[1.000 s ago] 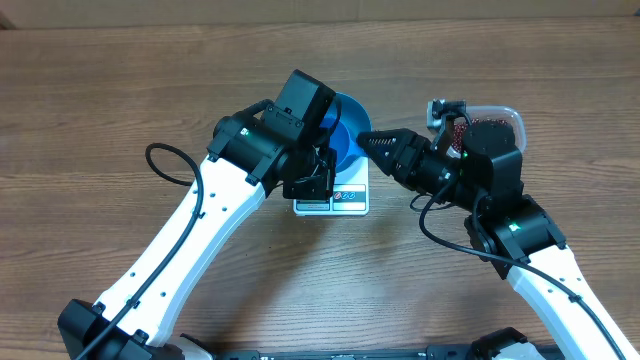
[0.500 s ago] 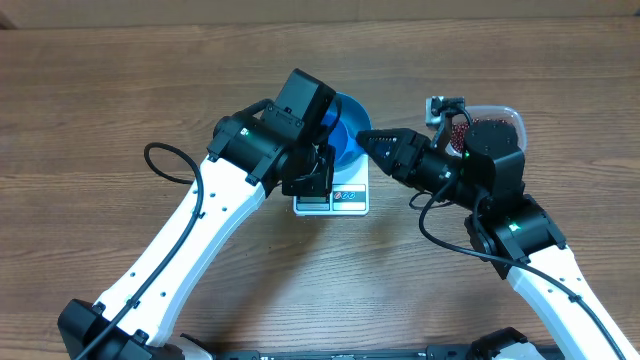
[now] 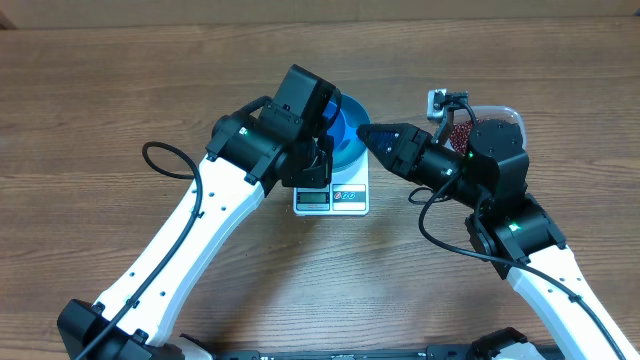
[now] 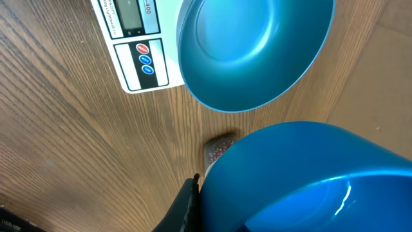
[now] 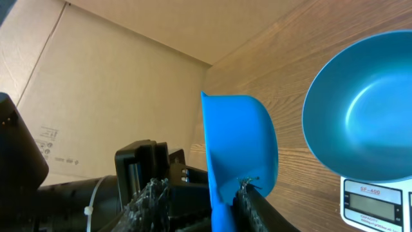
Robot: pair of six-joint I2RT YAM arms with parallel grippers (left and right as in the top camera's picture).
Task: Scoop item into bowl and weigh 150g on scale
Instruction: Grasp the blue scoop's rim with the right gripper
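The teal-blue bowl stands empty on the white scale. Beside it, just left of its rim, my left gripper is shut on a bright blue scoop, one finger pressed against its side. From the right, my right gripper reaches around the same scoop. Its right finger touches the scoop; the left finger stands apart. The item, red-brown beans, lies in the clear tub behind the right arm.
A cardboard wall runs along the table's far edge. Bare wood lies left of the left arm and in front of the scale. Both arms crowd the space around the bowl.
The right gripper has risen slightly, and its jaws have narrowed around the scoop. The left gripper with the scoop shifted a little upward.
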